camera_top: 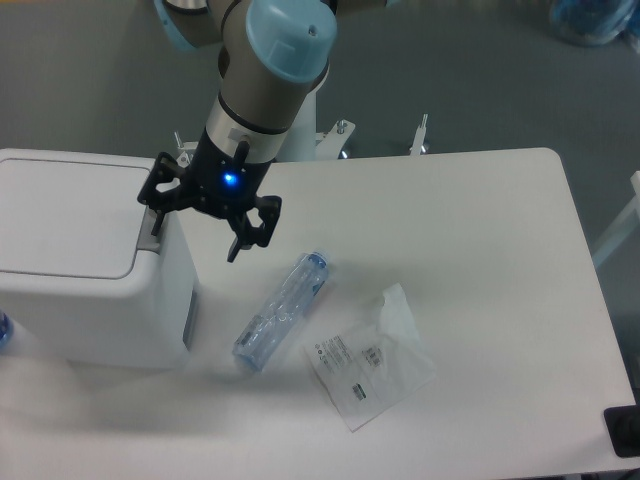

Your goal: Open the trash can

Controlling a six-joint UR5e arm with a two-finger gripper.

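White counter is carrying everything; at its left end we are seeing the trash can sitting with its lid down. Our gripper is hanging fingers apart over its grey tab, a clear bottle and plastic bag lying rightward.

The trash can at the left of the frame looks like smooth white plastic with a soft satin sheen, its lid flat and even; the push tab on it is a duller grey plastic. The pincer is matt black, hard-looking, with a small blue light glowing on its body. The arm above it shows brushed grey metal and pale blue glossy plastic caps. The bottle is clear, crinkled plastic. The packet is clear glossy film over white paper. The desk is smooth, matt white. The floor looks like rough grey carpet.
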